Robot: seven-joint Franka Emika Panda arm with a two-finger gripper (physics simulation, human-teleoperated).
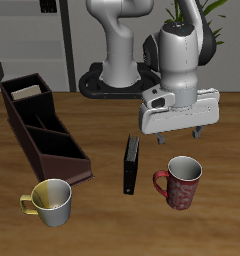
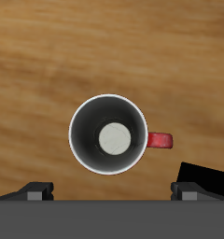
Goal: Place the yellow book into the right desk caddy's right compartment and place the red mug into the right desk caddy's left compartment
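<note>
Fingers (image 1: 188, 131) hang spread apart with nothing between them, above the red mug (image 1: 180, 182); in the wrist view the two fingertips (image 2: 34, 189) sit wide either side of the frame with the mug's round mouth almost dead centre between them. I read that as lined up for the descent onto the mug.

From the exterior camera, the mug stands upright on the bench (image 1: 107, 215) at about four o'clock from the middle of the bench, handle pointing toward the black book (image 1: 131, 164) standing beside it. The right desk caddy (image 1: 44, 130) lies well apart at about ten o'clock, and a pale book-like thing, probably the yellow book (image 1: 26, 92), already stands in its far end section, though that corner is too small for me to be sure. A pale yellow mug (image 1: 50, 201) stands near the caddy's nearer end.

I judge the mug to be rigid, moderately heavy and smooth-glazed, so slippery under a pinch. I would take it by the rim wall, one finger inside and one outside, on the side away from the handle (image 2: 160, 141), so the load hangs level and clears the caddy's slanted walls.
</note>
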